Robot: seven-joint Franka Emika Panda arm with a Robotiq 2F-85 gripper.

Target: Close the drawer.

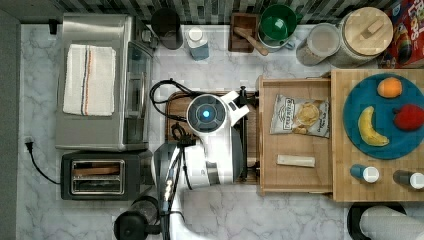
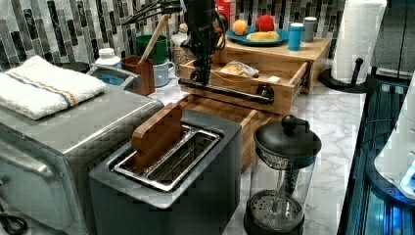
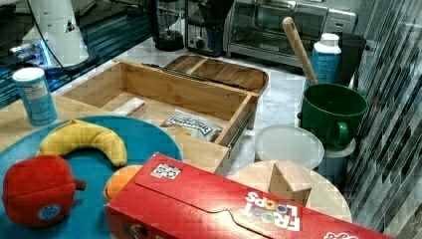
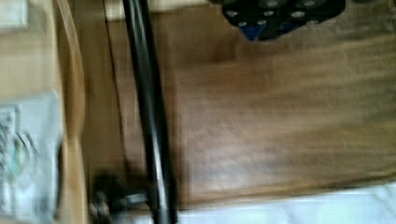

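On the top view's left, a boxy silver toaster oven (image 1: 95, 82) carries a folded white towel with coloured stripes (image 1: 89, 79). Below it in that picture are a black two-slot toaster (image 1: 97, 176) and a black-lidded glass coffee press (image 1: 135, 225), all on a white marbled counter (image 1: 40, 210).

At centre, the white Franka arm (image 1: 212, 135) reaches over a dark brown rounded-corner cutting board (image 1: 175, 107). In the left view its black gripper (image 2: 201, 76) hangs upright, its tip down at the drawer's long black bar handle (image 2: 230, 93) — the claw is clenched, but whether it touches the bar cannot be told.

Just to the top view's right of the arm, the shallow light-wood drawer (image 1: 295, 185) stands pulled well out from under a light butcher-block top (image 1: 340, 175), its pale bottom in plain sight. Inside lie a crinkled silver-and-yellow snack bag (image 1: 300, 116) and, apart from it, a small pale rectangular stick (image 1: 296, 160).

On the top view's right, the butcher-block top holds a round blue plate (image 1: 385, 145) with a yellow banana (image 1: 369, 127), an orange (image 1: 389, 87) and a red soft fruit (image 1: 409, 117).
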